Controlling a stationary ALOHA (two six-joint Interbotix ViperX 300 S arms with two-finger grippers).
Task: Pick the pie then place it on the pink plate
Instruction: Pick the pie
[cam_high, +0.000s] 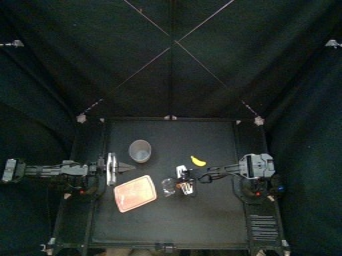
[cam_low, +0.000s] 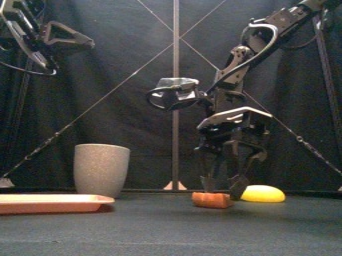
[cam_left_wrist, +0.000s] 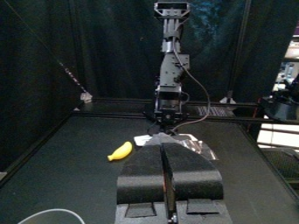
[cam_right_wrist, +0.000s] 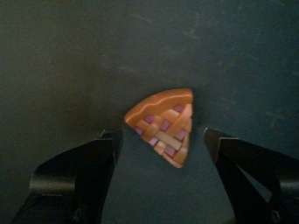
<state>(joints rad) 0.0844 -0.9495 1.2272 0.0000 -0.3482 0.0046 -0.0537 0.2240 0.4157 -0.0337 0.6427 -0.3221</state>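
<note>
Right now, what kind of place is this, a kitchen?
Probably a robot practice booth, not a kitchen: black curtains hang around a small black table, robot arms stand at its left and right, and the pie is a toy.

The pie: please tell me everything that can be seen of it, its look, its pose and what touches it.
The pie is one small wedge, a toy slice with an orange-brown crust rim and a lattice top over purple filling; it looks like plastic. It lies flat, lattice up, on the black table, near its middle. The right gripper hangs over it, one open jaw on either side, both apart from it. Only the table touches it.
</note>
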